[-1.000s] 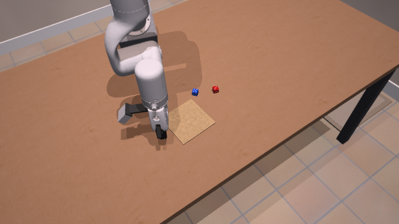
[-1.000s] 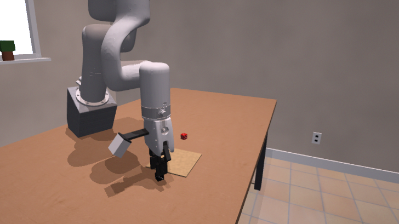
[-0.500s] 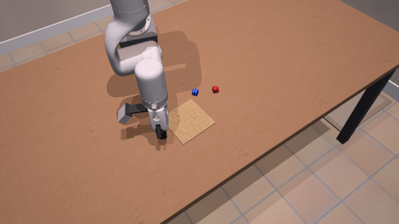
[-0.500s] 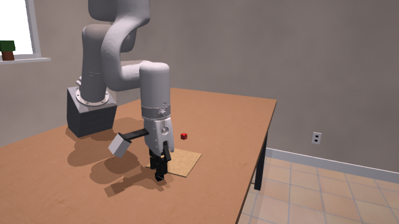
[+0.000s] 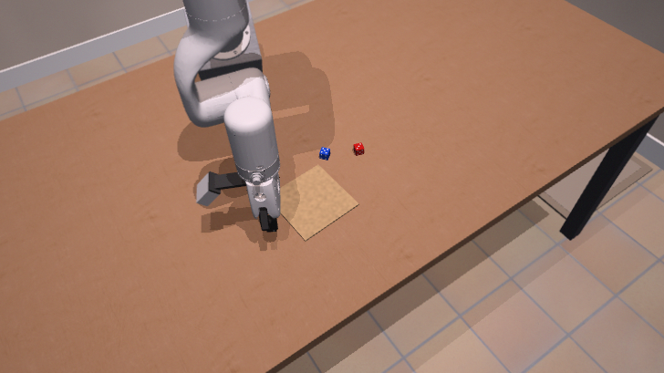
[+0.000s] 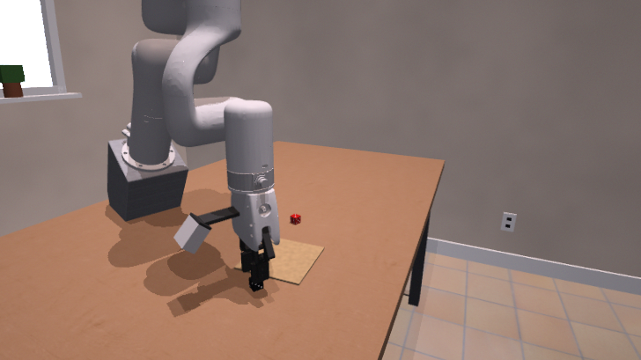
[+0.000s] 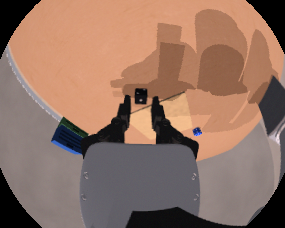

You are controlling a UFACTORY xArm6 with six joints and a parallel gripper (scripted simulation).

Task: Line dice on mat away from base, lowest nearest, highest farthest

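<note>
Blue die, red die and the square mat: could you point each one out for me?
Blue die (image 5: 324,153) (image 7: 197,131): top and wrist views, its middle.
Red die (image 5: 358,149) (image 6: 295,218): top and exterior views, its middle.
Mat (image 5: 320,202) (image 6: 298,263) (image 7: 175,112): all three views, bare surface.

In the exterior view, a potted plant (image 6: 11,80) sits upper left; a wall outlet (image 6: 508,222) is lower right.

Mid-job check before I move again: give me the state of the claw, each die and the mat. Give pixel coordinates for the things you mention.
Claw (image 5: 267,227) (image 6: 255,275) (image 7: 141,102): partly open, holding nothing.
Black die (image 6: 255,284) (image 7: 141,96): ungripped, at the claw's fingertips, off the mat.
Blue die (image 5: 324,153) (image 7: 197,131): flat on the table, off the mat.
Red die (image 5: 358,149) (image 6: 295,218): flat on the table, off the mat.
Mat (image 5: 323,202) (image 6: 298,260) (image 7: 174,111): flat on the table, no die on it.
</note>
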